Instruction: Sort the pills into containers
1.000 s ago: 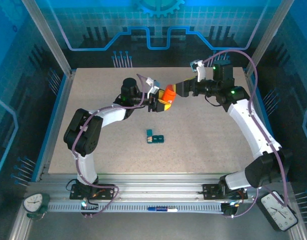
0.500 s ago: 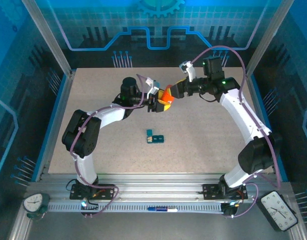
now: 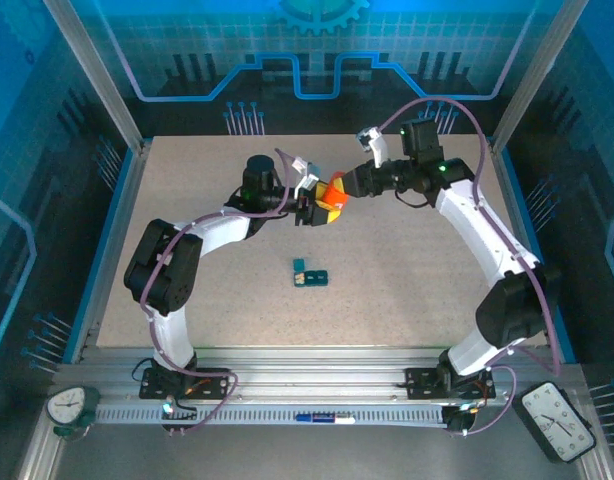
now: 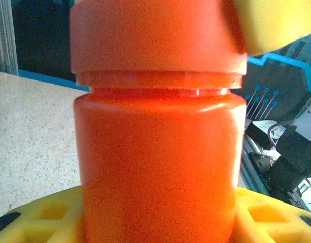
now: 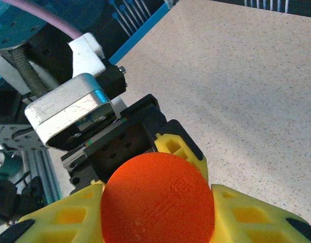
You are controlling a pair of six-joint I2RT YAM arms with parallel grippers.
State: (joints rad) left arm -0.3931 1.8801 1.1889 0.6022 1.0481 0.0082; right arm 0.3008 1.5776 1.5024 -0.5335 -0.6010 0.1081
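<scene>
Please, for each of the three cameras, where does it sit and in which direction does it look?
Top external: above and behind the arms, looking down on the table; both arms whole, left hand and right hand meeting at the orange bottle.
Left wrist: on the left arm, facing the bottle's side; its own yellow fingers at the bottom.
Right wrist: on the right arm, facing the cap's top; its own yellow fingers flank it.
Shared: both wrist views see the bottle and the other hand.

Overhead rear view; wrist close-ups on bottle (image 4: pixel 155 167)
</scene>
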